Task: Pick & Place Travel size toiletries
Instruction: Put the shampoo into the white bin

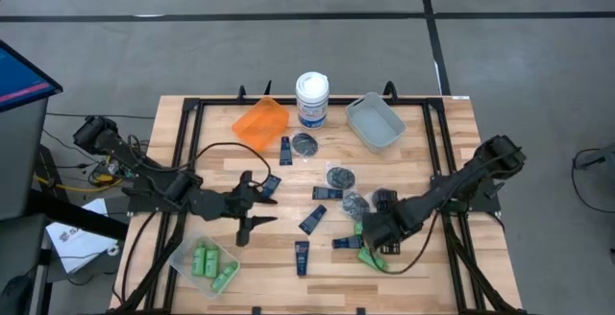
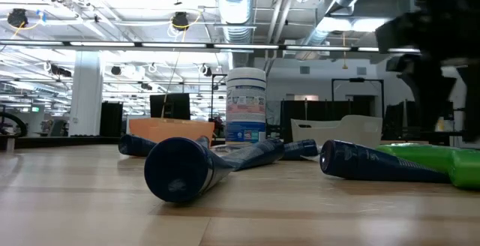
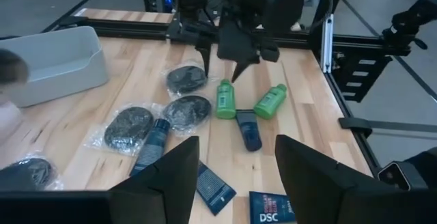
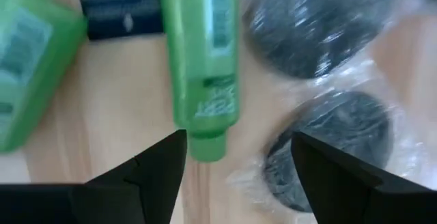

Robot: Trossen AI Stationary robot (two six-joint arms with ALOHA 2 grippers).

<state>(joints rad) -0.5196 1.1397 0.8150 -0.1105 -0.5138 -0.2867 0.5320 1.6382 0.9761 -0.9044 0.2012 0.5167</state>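
In the high view several toiletries lie scattered on the table: navy tubes [image 1: 312, 219], grey pots in clear wrap [image 1: 339, 176] and green bottles [image 1: 370, 254]. My right gripper [image 4: 239, 176] is open and hovers above one lying green bottle [image 4: 205, 60]. A second green bottle [image 4: 27, 67], a navy tube [image 4: 119, 9] and two wrapped pots [image 4: 328, 142] lie around it. The left wrist view shows the right gripper [image 3: 225, 63] just over both bottles [image 3: 225, 99]. My left gripper [image 3: 235, 176] is open above bare wood left of the middle, touching nothing.
A clear bin [image 1: 183, 255] near the left front corner holds several green bottles [image 1: 211, 262]. An orange bin [image 1: 261, 123], a white tub with a blue label [image 1: 311, 99] and a grey bin [image 1: 375, 121] stand along the far edge. Black rails [image 1: 192, 161] frame the table.
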